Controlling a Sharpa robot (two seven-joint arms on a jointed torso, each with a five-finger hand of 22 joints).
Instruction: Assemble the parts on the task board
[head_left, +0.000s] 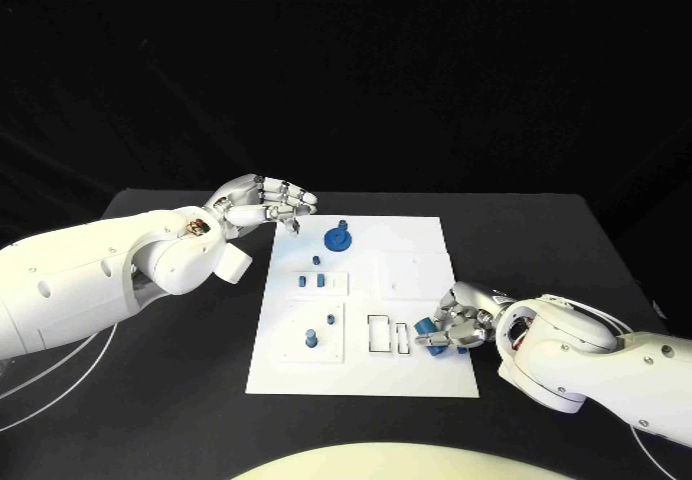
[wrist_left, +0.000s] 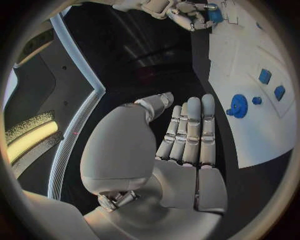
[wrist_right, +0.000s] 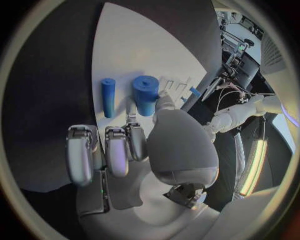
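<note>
While I hold both arms where they are, this is my reading of the board, left to right.

Left hand (head_left: 265, 202): hovering off the far-left corner of the task board (head_left: 404, 240); it carries nothing, and in its wrist view the fingers (wrist_left: 187, 131) lie straight and pressed side by side.

Round blue part (head_left: 338, 238): standing on the board's far end, just right of my left hand; looks loose.

Small blue parts (head_left: 310, 282): two sitting in the middle-left panel, two more studs (head_left: 312, 341) in the near-left panel; I judge these placed.

Empty slots (head_left: 387, 334): two outlined slots, near middle, unfilled.

Loose blue cylinders (wrist_right: 128, 95): two lying at the near-right edge.

Right hand (head_left: 459, 322): over those cylinders, fingers curled toward them; I cannot tell whether it grips one.

Progress: roughly halfway by my estimate; the cylinders and the round part remain.
</note>
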